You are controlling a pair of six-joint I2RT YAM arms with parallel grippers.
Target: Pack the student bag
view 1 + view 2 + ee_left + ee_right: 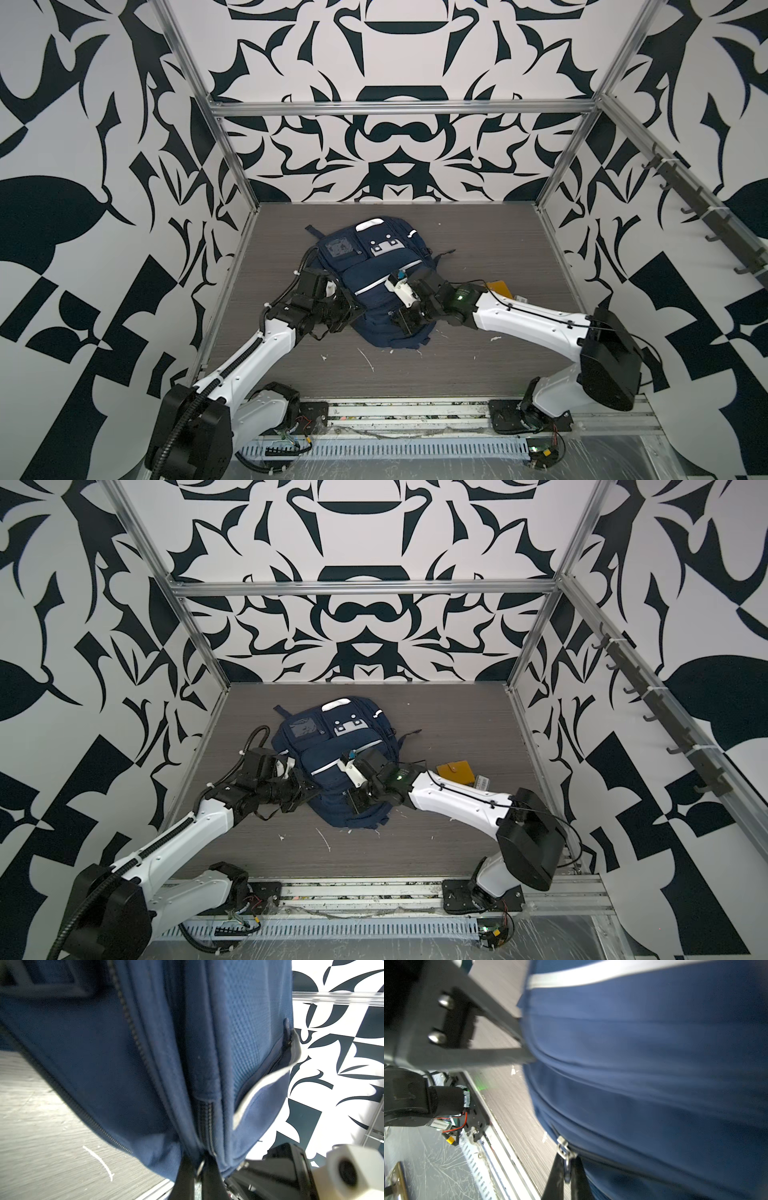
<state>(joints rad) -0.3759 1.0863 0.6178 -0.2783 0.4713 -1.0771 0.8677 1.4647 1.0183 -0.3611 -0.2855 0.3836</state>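
Note:
The student bag [376,274] [332,752], a navy backpack with white stripes and a grey front patch, lies flat in the middle of the table in both top views. My left gripper [354,309] [309,788] presses against its near left side. In the left wrist view the left gripper [200,1165] is shut on a small metal zip pull [201,1164] at the end of a zip track. My right gripper [405,327] [357,805] sits at the bag's near right side. In the right wrist view the right gripper [568,1165] is shut on another metal zip pull [565,1152].
A mustard-yellow wallet [498,287] [455,772] lies right of the bag behind my right forearm, with a small barcoded card [482,781] beside it. White scraps [368,359] dot the near table. A rail of hooks [702,208] runs along the right wall.

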